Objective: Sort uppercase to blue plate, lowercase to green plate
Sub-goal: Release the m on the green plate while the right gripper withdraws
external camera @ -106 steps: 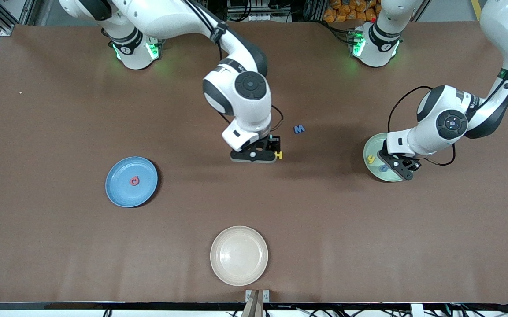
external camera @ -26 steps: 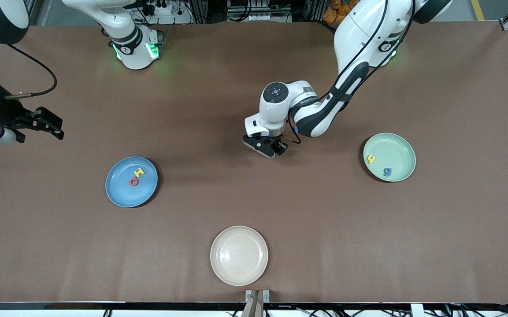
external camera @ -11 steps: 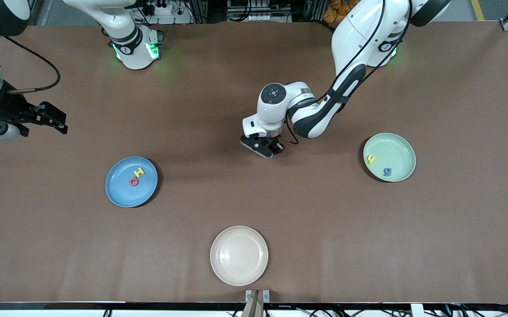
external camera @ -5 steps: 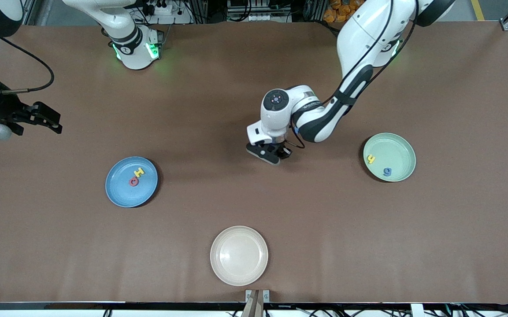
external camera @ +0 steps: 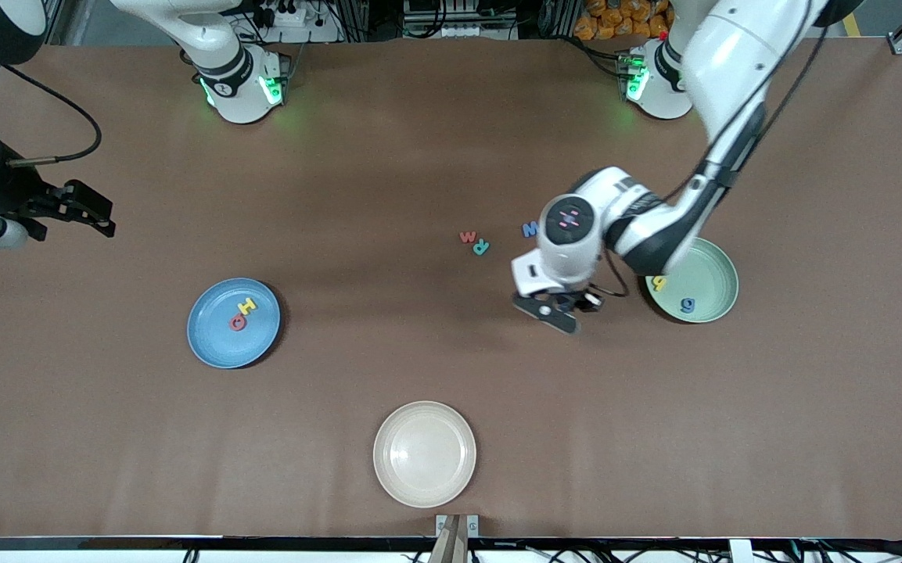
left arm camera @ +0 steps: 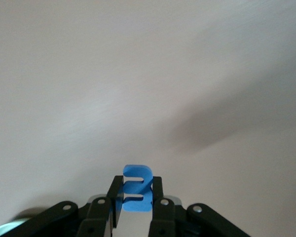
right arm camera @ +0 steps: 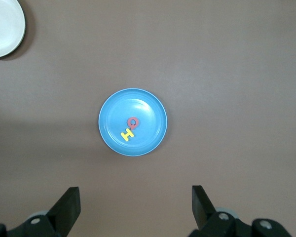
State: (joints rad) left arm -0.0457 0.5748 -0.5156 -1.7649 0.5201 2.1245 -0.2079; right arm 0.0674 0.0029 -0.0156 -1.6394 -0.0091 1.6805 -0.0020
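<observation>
Left gripper hung over bare table between the loose letters and the green plate, its fingers pinched on a small blue foam piece (the lowercase e/m-like one, seen only in the left wrist view, held flat between the pads). Green plate sat toward the left arm's end of the table, with the yellow h partly hidden under the arm and the blue g lying flat in it, the g nearer the front camera. Three letters lay loose on the table near the middle: red w, teal R just beside it, and blue W a little toward the left arm's end, close by the wrist. Blue plate lay toward the right arm's end, holding the yellow H and the red O, touching each other. Right gripper waited high up over the right arm's end of the table, jaws spread wide and holding nothing, looking down on the blue plate. Beige plate sat nearest the front camera.
</observation>
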